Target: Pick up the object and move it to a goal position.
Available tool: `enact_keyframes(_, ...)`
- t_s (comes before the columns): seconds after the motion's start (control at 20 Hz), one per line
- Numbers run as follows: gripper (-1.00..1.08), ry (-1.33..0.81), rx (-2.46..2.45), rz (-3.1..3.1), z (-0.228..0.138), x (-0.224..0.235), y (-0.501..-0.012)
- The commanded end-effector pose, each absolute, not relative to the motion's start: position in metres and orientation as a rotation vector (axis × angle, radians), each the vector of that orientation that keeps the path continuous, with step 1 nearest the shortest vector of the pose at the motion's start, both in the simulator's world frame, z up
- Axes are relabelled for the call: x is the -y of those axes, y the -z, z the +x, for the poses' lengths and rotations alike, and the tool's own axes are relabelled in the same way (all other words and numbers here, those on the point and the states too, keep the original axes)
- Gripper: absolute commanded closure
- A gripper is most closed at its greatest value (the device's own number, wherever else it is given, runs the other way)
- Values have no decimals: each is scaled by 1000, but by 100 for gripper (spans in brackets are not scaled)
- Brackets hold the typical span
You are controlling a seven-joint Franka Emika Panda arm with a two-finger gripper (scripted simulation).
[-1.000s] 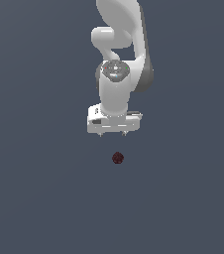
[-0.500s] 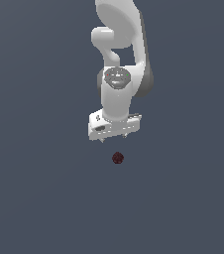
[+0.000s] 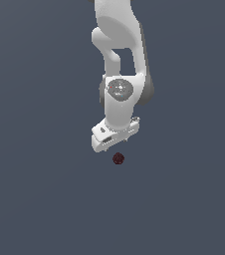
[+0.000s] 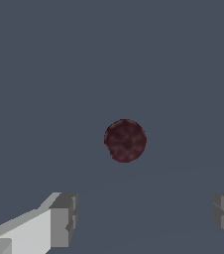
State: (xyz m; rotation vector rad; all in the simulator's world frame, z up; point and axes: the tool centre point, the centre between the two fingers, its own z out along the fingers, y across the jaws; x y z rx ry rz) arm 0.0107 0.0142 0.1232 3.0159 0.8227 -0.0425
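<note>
The ball (image 3: 118,159) sits on the tabletop just beneath the claw (image 3: 115,141), whose fingers are spread wide, holding nothing. It looks small, light and rolly; best pinched across its middle.

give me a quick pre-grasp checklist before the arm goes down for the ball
1. Jaws open: ok, both fingers stand wide apart.
2. Dark red ball in wrist view: ok, seen between the fingers, further ahead.
3. Gripper empty: ok, nothing between the fingers.
4. Gripper over ball: ok roughly, just above it in the exterior view.
5. Ball resting unobstructed: ok.
6. Goal position: cannot tell, no marker shown.
</note>
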Motion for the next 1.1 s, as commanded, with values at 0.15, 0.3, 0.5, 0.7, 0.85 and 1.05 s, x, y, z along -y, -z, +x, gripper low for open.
enact_keyframes(0.15,-92,32,-1064,2944,18,-19,-108)
enact_keyframes(0.3,-92,25,-1188,2899,22,-21,-101)
enact_keyframes(0.5,-92,16,-1323,2844,27,-24,-92)
enact_keyframes(0.7,-92,9,-1423,2798,30,-26,-85)
enact_keyframes(0.85,-92,4,-1475,2773,31,-27,-82)
enact_keyframes(1.05,-92,1,-1515,2752,32,-28,-79)
